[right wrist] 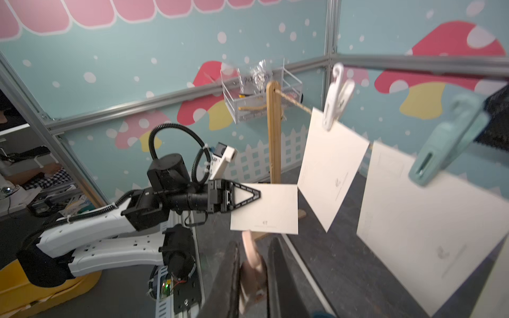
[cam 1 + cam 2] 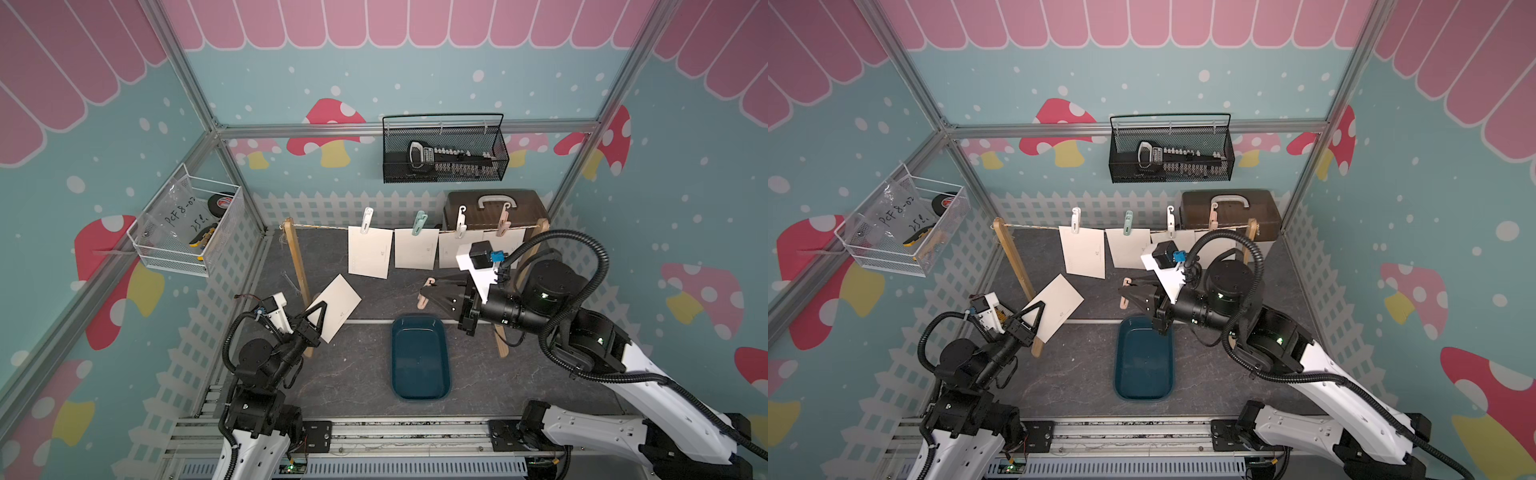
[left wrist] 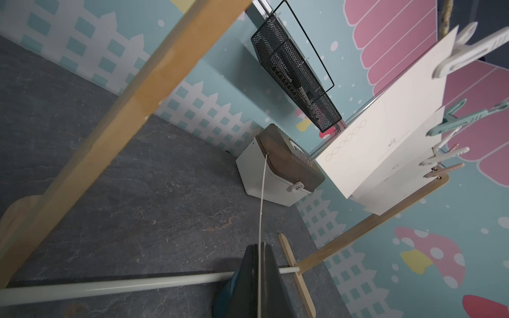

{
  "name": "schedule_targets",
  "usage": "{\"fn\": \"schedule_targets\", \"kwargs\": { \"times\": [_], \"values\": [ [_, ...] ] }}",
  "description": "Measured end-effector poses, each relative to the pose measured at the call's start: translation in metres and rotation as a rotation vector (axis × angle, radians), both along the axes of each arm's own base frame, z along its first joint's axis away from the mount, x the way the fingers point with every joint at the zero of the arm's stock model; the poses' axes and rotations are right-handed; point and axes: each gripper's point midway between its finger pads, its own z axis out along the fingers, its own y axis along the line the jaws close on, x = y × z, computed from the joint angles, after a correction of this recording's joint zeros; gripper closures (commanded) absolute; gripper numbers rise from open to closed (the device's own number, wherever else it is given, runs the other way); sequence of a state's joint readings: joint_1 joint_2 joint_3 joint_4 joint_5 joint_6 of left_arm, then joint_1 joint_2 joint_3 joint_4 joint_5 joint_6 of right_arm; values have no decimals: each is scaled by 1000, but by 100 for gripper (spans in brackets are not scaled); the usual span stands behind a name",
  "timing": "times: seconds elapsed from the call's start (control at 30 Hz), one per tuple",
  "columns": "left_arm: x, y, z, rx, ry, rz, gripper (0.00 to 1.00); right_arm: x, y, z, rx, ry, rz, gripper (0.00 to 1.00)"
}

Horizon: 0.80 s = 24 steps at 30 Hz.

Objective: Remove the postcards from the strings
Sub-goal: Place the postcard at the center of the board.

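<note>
My left gripper (image 2: pixel 322 305) is shut on one corner of a cream postcard (image 2: pixel 341 300), held off the line near the left wooden post (image 2: pixel 297 266). From the left wrist that card shows edge-on as a thin line (image 3: pixel 261 198) between the closed jaws. Several more postcards (image 2: pixel 370 251) (image 2: pixel 416 249) hang from the tan string (image 2: pixel 324 227), each under a pastel clothespin (image 2: pixel 367 220). My right gripper (image 2: pixel 427 291) is shut on a loose pink clothespin (image 1: pixel 251 260), in front of the hanging cards and above the table.
A dark blue tray (image 2: pixel 394 357) lies on the grey table between the arms. A white rod (image 2: pixel 365 321) joins the posts' feet. A brown-lidded box (image 2: pixel 494 208) stands at the back right. A black mesh basket (image 2: pixel 444 153) and a white wire basket (image 2: pixel 187 224) hang on the walls.
</note>
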<state>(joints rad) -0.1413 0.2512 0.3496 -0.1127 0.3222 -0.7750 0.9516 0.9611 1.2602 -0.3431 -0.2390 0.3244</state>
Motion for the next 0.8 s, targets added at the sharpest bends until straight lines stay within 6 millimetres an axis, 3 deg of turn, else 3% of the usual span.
{"fn": "schedule_targets", "kwargs": {
  "times": [0.17,0.37,0.53,0.8],
  "values": [
    [-15,-3,-26,-60,138,-13,100,7,-3,-100,-98,234,-98,98],
    [-20,-15,-79,-64,331,-40,100,7,-4,-184,-180,381,-186,98],
    [-21,-30,-124,12,517,-78,100,12,-8,-231,-227,428,-259,98],
    [-19,-41,-167,113,677,-93,100,25,-10,-272,-264,452,-346,97]
  ]
}}
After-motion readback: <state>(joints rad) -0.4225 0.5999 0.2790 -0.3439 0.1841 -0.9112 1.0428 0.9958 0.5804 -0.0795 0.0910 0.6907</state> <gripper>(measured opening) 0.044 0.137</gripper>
